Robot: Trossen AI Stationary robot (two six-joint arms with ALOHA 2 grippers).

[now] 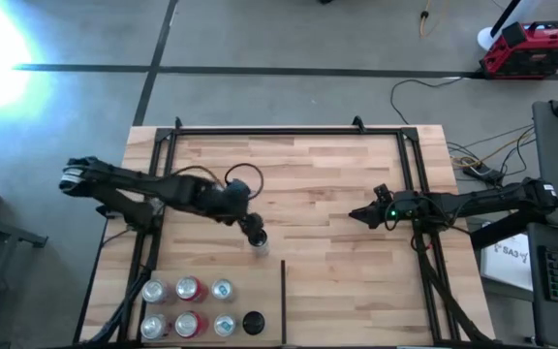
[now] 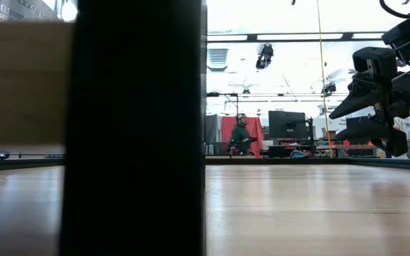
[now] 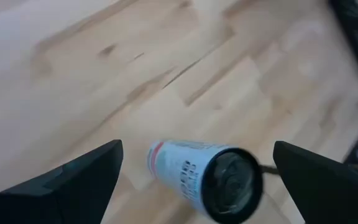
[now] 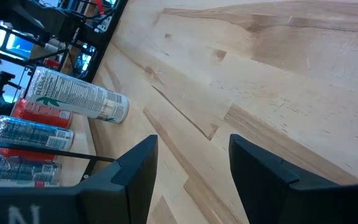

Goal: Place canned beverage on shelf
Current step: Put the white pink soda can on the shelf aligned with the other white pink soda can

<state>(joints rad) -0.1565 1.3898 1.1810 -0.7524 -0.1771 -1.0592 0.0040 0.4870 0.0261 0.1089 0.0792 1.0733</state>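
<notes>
— Where's the can they're meant to be shelving?

— Out on the shelf (image 1: 337,174) already, that big butcher-block board with the black rails. A white beverage can (image 1: 260,249) stands on the wood right under the left gripper (image 1: 254,236), a bit above the short black divider strip (image 1: 283,301). From the left wrist camera you look down on its dark top (image 3: 229,182), and the two fingers (image 3: 79,180) sit wide to either side, clear of it. So that pincer is released, nothing in its grasp.

— And the other arm?

— The right gripper (image 1: 357,214) hangs over the right half of the board, pointing in toward the middle, well apart from the can. Its fingers (image 4: 260,171) show a gap between them in its own camera, they are drawn in only part of the way, and there's nothing between them. Half shut on air, I'd say.

— Any other cans about?

— A cluster (image 1: 188,305) in the near left corner of the board, left of the divider: silver ones and red ones in two rows, plus a dark one (image 1: 253,322) beside the strip. The right wrist camera catches the white can (image 4: 82,94) with its printed label, and the red and blue-silver ones beyond it (image 4: 33,134).

— Anyone around?

— A person in a green top (image 2: 241,136), far across the room behind the table.
</notes>
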